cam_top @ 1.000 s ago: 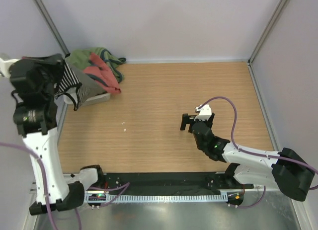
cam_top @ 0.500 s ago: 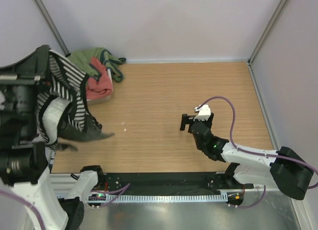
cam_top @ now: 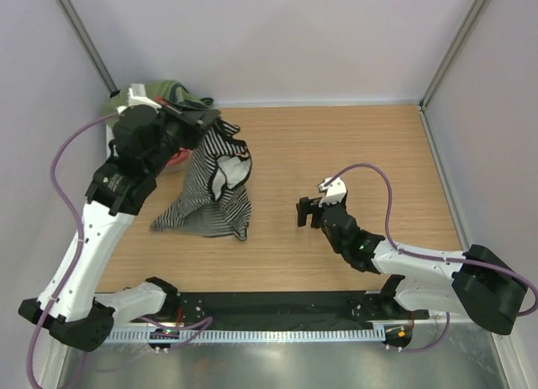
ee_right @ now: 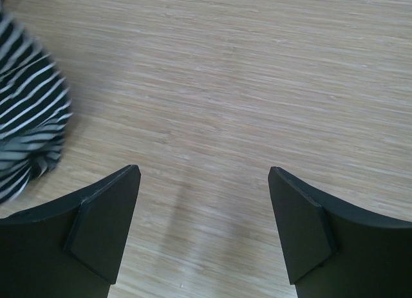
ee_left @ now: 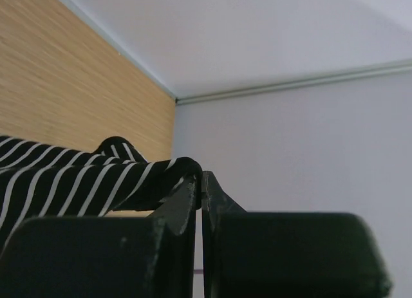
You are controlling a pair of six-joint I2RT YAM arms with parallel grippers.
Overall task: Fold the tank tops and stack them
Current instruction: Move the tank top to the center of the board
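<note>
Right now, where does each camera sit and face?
Top external: above and behind, looking down on the wooden table; left arm, right arm show.
Left wrist: looks along the shut left tool, pinching the black-and-white striped cloth tank top, toward a corner.
Right wrist: looks down at the table past the open right tool.
Shared: all show the striped top.

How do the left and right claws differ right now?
Left claw is shut; right claw stands open. Left claw pinches the edge of the striped top; right claw holds nothing, with bare table under it. Left claw sits toward the back-left corner; right claw nearer the middle. Both are black.
</note>
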